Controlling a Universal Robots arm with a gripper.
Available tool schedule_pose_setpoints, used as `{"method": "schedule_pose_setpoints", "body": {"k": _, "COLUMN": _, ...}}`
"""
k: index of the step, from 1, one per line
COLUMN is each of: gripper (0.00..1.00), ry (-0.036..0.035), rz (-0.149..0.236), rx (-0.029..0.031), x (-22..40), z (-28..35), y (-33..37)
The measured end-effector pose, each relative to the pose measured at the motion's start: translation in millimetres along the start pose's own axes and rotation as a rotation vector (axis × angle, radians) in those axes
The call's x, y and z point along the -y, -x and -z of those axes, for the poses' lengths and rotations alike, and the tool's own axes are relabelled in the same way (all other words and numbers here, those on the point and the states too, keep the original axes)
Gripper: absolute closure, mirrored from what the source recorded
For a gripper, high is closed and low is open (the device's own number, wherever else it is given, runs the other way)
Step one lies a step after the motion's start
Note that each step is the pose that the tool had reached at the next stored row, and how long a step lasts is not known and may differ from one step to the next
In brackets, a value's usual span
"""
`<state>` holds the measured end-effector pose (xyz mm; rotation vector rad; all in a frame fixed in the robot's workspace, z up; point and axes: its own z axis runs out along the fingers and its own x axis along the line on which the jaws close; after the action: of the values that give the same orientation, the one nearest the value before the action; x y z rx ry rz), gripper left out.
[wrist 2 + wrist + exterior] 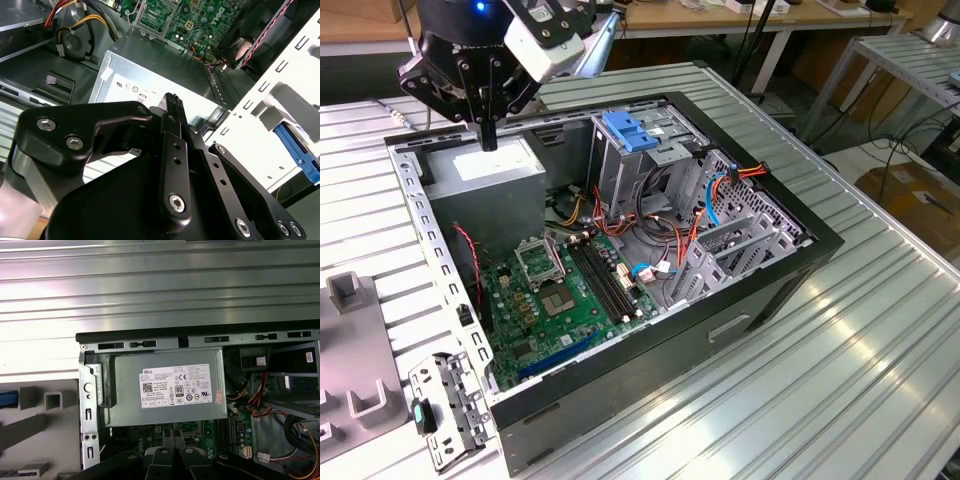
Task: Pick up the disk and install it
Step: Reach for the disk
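The disk is in a grey fixture beside the case. My gripper (488, 138) hangs over the back corner of the open computer case (740, 330), on the exterior view's left. Its black fingers are shut together, point straight down and hold nothing. Right below the tips lies the grey power-supply box (485, 172) with its white sticker. In the second wrist view the gripper (174, 102) stands a little above that box (150, 70). In the first wrist view the gripper (172, 439) is seen over the box's (165, 385) edge beside the motherboard.
Inside the case are a green motherboard (560, 300), loose cables (660, 235) and a grey metal cage (650, 165) with a blue latch (630, 130). Grey fixtures (350, 400) stand on the ribbed metal table (840, 380) beside the case. The disk's blue caddy (300, 155) lies past the case wall.
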<state>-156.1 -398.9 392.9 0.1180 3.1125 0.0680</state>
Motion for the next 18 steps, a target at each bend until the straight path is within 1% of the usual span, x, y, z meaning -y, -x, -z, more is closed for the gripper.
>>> {"method": "schedule_pose_setpoints", "body": {"k": 18, "gripper": 0.89, "ry": 0.0001, "rz": 0.000, "rx": 0.0000, "x": 0.8, "z": 0.3, "y": -10.9}}
